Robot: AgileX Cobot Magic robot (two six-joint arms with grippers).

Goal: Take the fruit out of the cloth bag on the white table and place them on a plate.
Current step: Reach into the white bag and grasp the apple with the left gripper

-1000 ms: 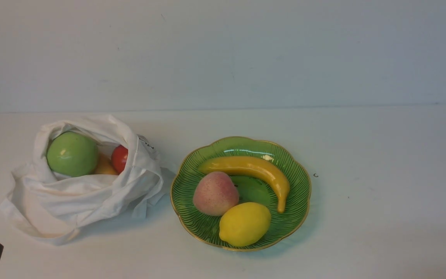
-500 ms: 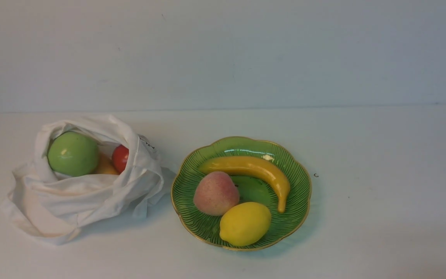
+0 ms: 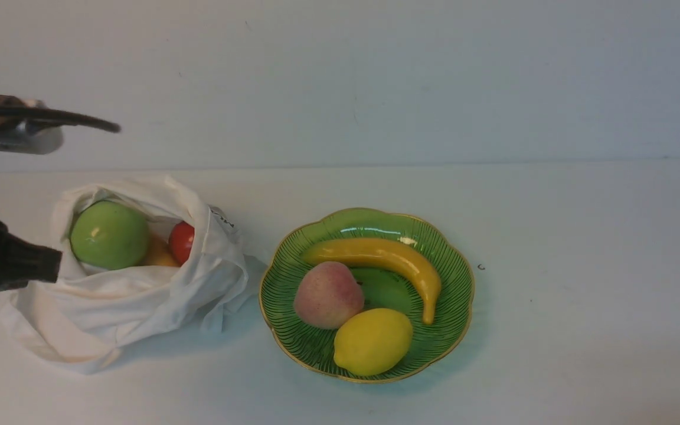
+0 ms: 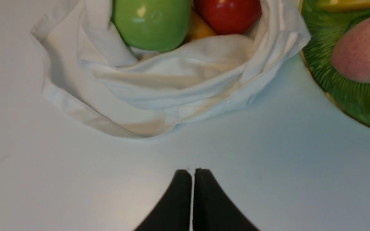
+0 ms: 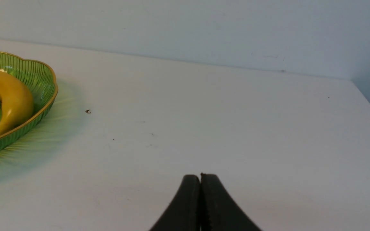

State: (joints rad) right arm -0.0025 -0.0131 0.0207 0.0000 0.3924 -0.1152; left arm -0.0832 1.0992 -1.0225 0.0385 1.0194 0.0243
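Right gripper (image 5: 200, 175): fingertips are meeting, holding nothing, with bare white surface showing around them in the right wrist view. Left gripper (image 4: 192, 170): fingertips are lying together in the left wrist view, a thin pale line running between the two fingers, nothing clamped. The white table (image 3: 582, 283) is stretching broad and flat from the near edge of the front view, its finish matte, pinkish-grey toward the near right. The green plate (image 3: 461, 330) is standing near the middle, its gold scalloped rim carrying a lemon (image 3: 373, 341) nearest, a peach (image 3: 329, 295) just behind and touching it, and a banana (image 3: 384, 254) curving along the far side. A small dark curled mark (image 3: 481, 267) is showing on the surface just right of the plate. To the left, the white cloth bag (image 3: 133, 298) is lying slumped with its mouth open; a green apple (image 3: 110, 235), an orange-yellow fruit (image 3: 159, 252) and a red fruit (image 3: 182, 242) are sitting inside. Beyond the table's far edge, a pale blue-grey wall (image 3: 375, 82) is rising, bearing faint scuffs.
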